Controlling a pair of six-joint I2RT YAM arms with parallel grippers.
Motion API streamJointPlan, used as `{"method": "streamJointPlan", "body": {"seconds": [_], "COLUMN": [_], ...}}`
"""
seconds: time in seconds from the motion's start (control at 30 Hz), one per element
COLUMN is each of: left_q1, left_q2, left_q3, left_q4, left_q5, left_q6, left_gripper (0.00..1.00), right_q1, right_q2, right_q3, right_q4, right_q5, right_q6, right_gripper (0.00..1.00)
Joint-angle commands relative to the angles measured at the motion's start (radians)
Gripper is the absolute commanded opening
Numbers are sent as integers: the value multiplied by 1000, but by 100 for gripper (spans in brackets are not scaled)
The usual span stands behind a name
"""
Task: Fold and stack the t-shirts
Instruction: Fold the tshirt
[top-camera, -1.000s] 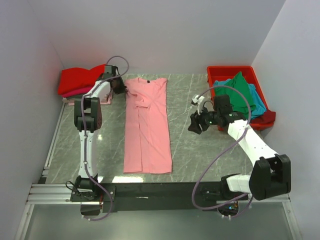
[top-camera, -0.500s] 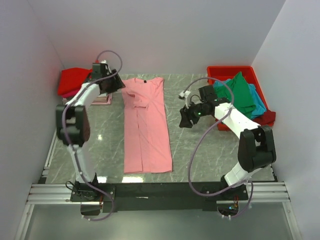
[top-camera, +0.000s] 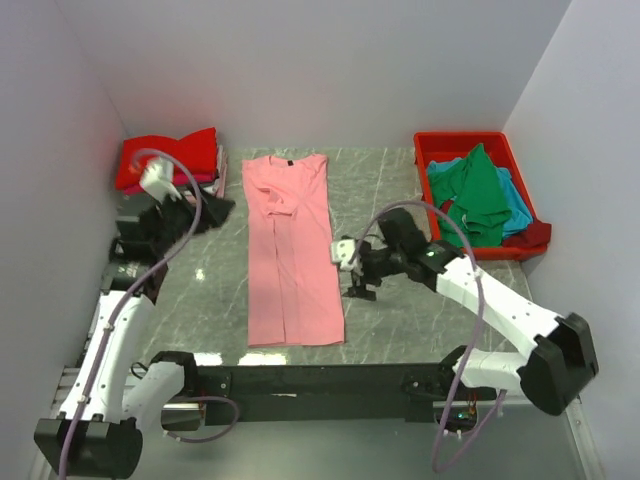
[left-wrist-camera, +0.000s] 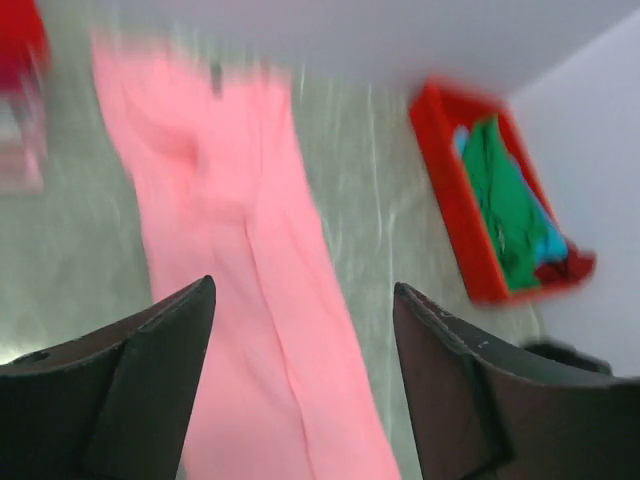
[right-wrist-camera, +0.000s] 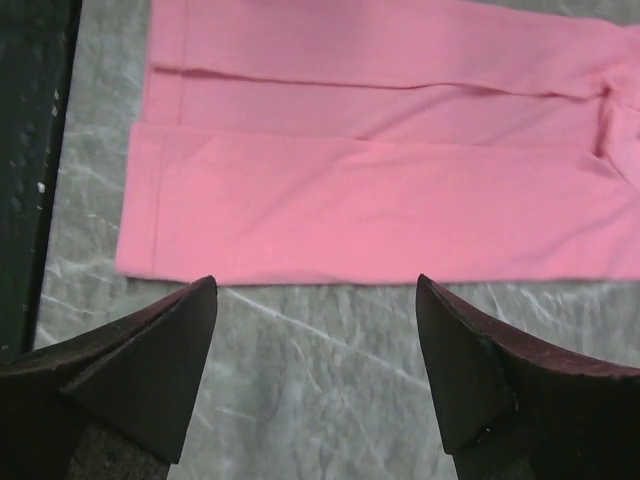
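A light pink t-shirt (top-camera: 292, 250) lies flat on the table with both sides folded in, a long narrow strip with the collar at the far end. My left gripper (top-camera: 216, 208) hovers open to the left of its upper part, apart from the cloth; the blurred left wrist view looks down the pink t-shirt (left-wrist-camera: 230, 250) between the left gripper's (left-wrist-camera: 302, 288) spread fingers. My right gripper (top-camera: 356, 282) is open just off the shirt's right edge, well above the table. In the right wrist view the pink t-shirt's (right-wrist-camera: 380, 200) edge lies just beyond the right gripper (right-wrist-camera: 315, 284), nothing between its fingers.
A folded stack of red t-shirts (top-camera: 168, 160) sits at the back left. A red bin (top-camera: 465, 142) at the back right holds green (top-camera: 478, 195), teal (top-camera: 517, 207) and maroon (top-camera: 537, 236) shirts. The black rail (top-camera: 320, 378) runs along the near edge.
My left gripper let go at the shirt's collar side, opened and drew back to the left. My right gripper swung left and nearer to the shirt's right edge and opened wider.
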Motion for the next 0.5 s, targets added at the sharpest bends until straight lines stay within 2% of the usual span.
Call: {"method": "streamJointPlan", "body": {"seconds": [0.0,0.1,0.2,0.27,0.37,0.47], "left_q1": [-57,-169,-223,-226,-226,-226], "left_q2": [-59,-249,-413,-503,-565,-535], "left_q3": [-180,-304,-410,-462,-536,-603], "left_q4": [-352,-452,-598,-710,-737,-703], "left_q5": [90,24,-27,-61,-39,-35], "left_q6": [-193,-328,-608,-694,-804,-864], "left_gripper": [74,75,72,69,64,62], "right_q1": [154,273,343,371,409,432], "right_q2": [46,-15,2,29,75,109], "right_q3": [-45,-147,-152,-153,-164,-155], "right_q4": [-90,47,65,90,122,134], "right_q5": [40,211,234,248,295,314], "right_q6": [-150,-98,-40,-23,-3,18], "right_gripper": [86,89,89,89,88,86]}}
